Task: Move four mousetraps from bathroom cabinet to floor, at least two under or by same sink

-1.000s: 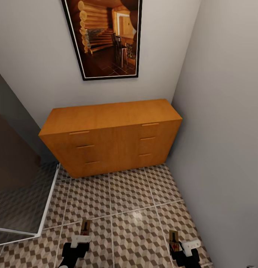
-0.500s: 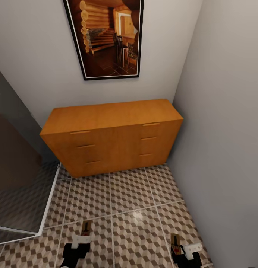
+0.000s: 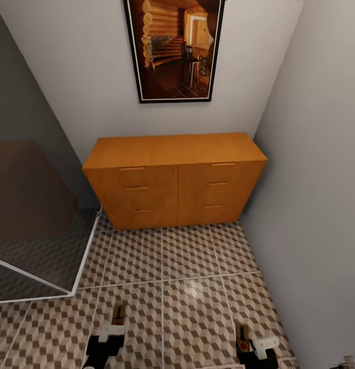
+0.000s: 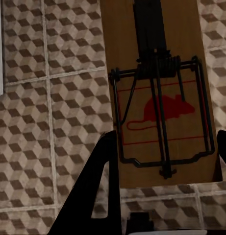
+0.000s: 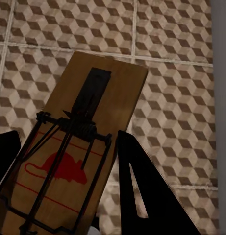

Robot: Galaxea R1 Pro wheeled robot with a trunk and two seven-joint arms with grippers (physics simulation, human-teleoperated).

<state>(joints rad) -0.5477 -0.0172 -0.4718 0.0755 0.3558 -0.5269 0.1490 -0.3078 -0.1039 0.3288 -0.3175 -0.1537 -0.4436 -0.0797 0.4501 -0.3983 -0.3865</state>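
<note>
A: Which step is this, would you say?

B: The carrying step, I judge. Each arm has a trap. The left gripper [image 3: 117, 316] is closed on a mousetrap [image 4: 159, 93], its dark fingers [image 4: 95, 191] at the board's two long edges. The right gripper [image 3: 242, 335] holds a second mousetrap [image 5: 76, 152] the same way.

A: And where is all this relative to the cabinet [image 3: 175, 179]?

B: In front of it, well out over the bathroom floor [image 3: 190, 287]. The cabinet stands against the back wall under a framed picture [image 3: 175, 48], every drawer shut. Both traps hang above the tiles, well apart from the cabinet's front.

A: What does the next move call for?

B: No sink is to be seen here, so my guess is that the base must turn away from the cabinet and find the basin, then lower the boards flat to the tiles before the fingers part.

A: How do the traps look?

B: Thin tan wooden boards, each with a dark wire bar and spring and a red mouse printed inside a red outline. On the head camera they are small slivers poking forward from the grippers. A glass panel [image 3: 39, 220] stands to the cabinet's left.
</note>
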